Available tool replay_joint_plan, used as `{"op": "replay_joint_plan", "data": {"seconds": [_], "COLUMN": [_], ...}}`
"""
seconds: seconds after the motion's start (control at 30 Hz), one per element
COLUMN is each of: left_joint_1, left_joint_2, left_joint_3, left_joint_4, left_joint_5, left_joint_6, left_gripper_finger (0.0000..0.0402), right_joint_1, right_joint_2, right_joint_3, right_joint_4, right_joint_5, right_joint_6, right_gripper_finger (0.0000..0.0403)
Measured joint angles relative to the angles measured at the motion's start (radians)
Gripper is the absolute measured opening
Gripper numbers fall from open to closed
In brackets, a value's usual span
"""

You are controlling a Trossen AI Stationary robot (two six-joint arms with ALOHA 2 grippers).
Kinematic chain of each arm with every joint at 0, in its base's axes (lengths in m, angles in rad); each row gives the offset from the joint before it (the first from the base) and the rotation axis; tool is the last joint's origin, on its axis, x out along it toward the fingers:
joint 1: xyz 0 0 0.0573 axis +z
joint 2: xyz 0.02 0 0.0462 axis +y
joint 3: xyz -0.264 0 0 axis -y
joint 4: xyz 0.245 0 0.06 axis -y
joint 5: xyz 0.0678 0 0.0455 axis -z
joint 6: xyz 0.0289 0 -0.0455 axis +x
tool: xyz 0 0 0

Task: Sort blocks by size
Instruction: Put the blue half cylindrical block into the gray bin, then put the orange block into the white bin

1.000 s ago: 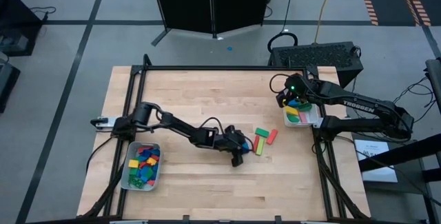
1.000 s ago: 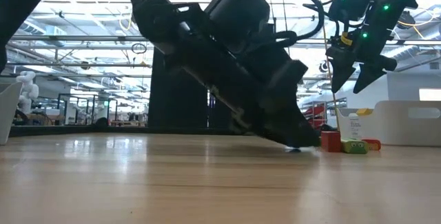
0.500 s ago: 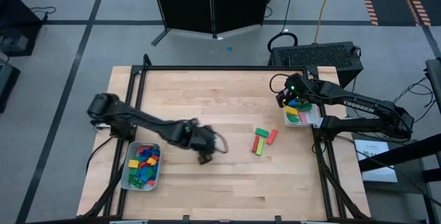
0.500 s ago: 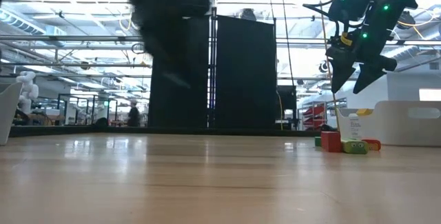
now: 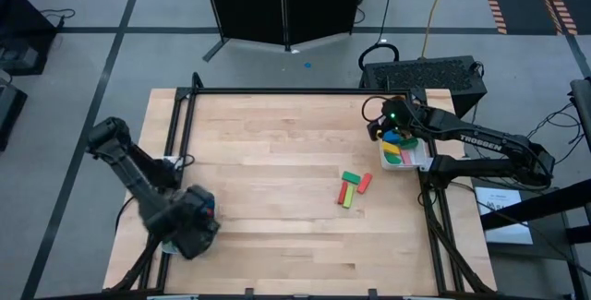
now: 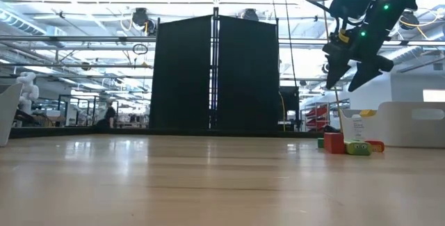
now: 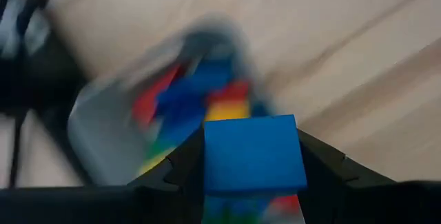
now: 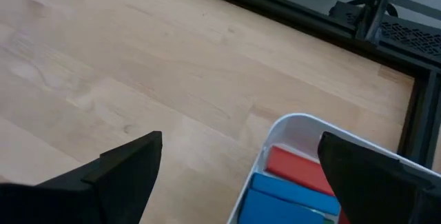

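A blue block sits squeezed between the left gripper's fingers, low in the frame. The right gripper's fingers are wide apart.

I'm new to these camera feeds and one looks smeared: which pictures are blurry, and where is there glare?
Left wrist view: tray smeared, blue block between the fingers fairly sharp. High view: left gripper blurred. Low view: bright ceiling lights, sheen on the table.

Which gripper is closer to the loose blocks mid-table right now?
Right. The right gripper hangs open over the right tray, a short way from the loose blocks. The left gripper, holding a blue block, is over the left tray, far across the table.
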Motion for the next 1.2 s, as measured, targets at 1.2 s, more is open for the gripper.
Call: {"op": "replay_joint_plan", "data": {"seconds": [1.2], "left_joint_1": [0.266], "left_joint_2": [0.004], "left_joint_3": [0.000], "left_joint_4": [0.334], "left_joint_5": [-0.465], "left_joint_6": [0.018], "left_gripper_finger": [0.0314], "right_joint_1": [0.035], "right_joint_2": [0.000], "right_joint_3": [0.000], "right_joint_4": [-0.006], "right_joint_5": [-0.365], "right_joint_6": [0.008], "right_gripper_finger": [0.0377]}}
